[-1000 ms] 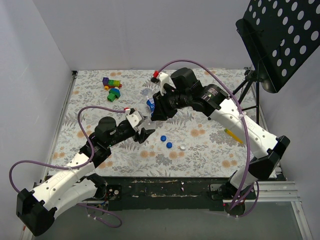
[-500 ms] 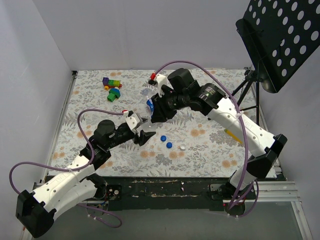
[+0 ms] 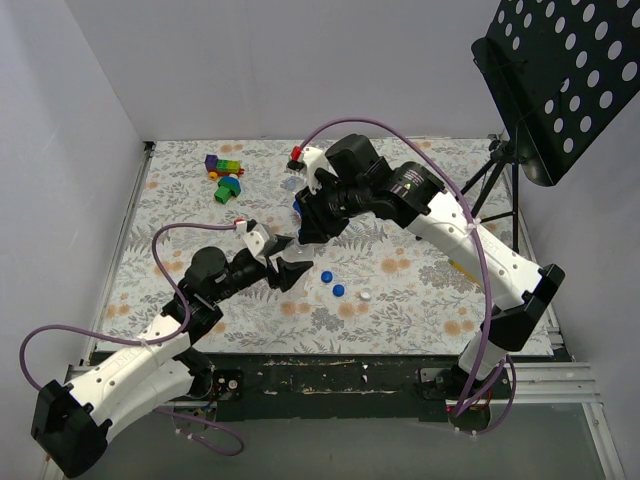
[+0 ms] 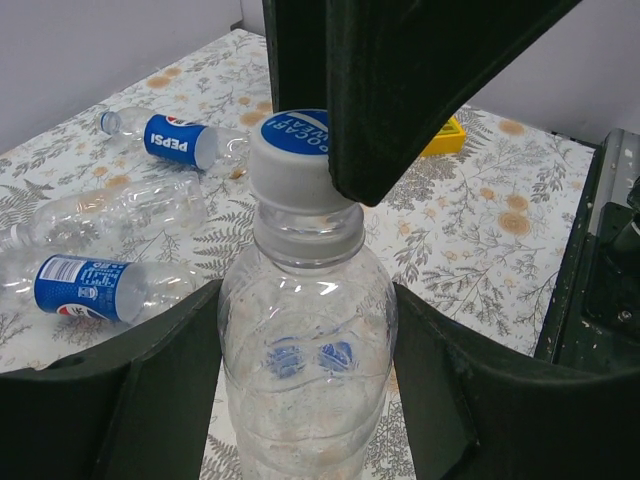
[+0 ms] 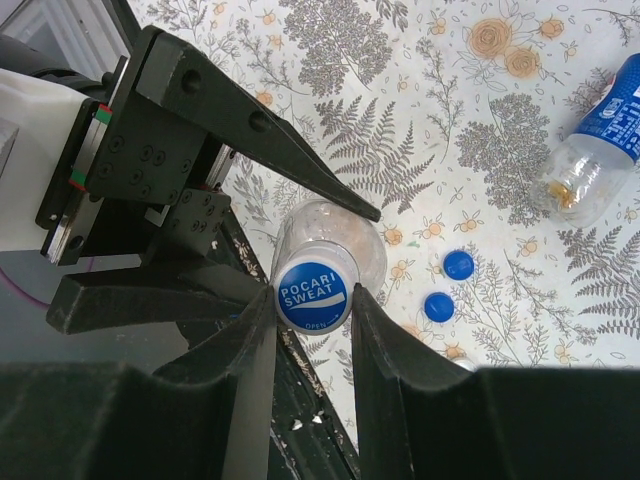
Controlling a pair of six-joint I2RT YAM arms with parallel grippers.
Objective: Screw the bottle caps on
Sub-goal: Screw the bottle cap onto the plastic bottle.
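Observation:
My left gripper (image 4: 305, 400) is shut on a clear unlabelled bottle (image 4: 305, 370) and holds it upright. A white-sided cap with a blue Pocari Sweat top (image 5: 312, 290) sits on the bottle's neck. My right gripper (image 5: 312, 300) reaches down from above, and its two fingers press the sides of this cap. In the top view both grippers meet at the middle of the table (image 3: 295, 250). Two loose blue caps (image 5: 458, 265) (image 5: 438, 307) lie on the table to the right. Three more bottles lie flat: two Pepsi ones (image 4: 185, 140) (image 4: 100, 290) and an unlabelled one (image 4: 110, 210).
A pale cap (image 3: 366, 295) lies beside the blue caps (image 3: 326, 276). Toy blocks (image 3: 225, 175) sit at the far left. A yellow object (image 3: 467, 270) lies at the right. A black music stand (image 3: 560, 80) overhangs the far right corner.
My right wrist has shifted slightly left and turned over the bottle. My left arm has turned a little with the bottle still in its grip.

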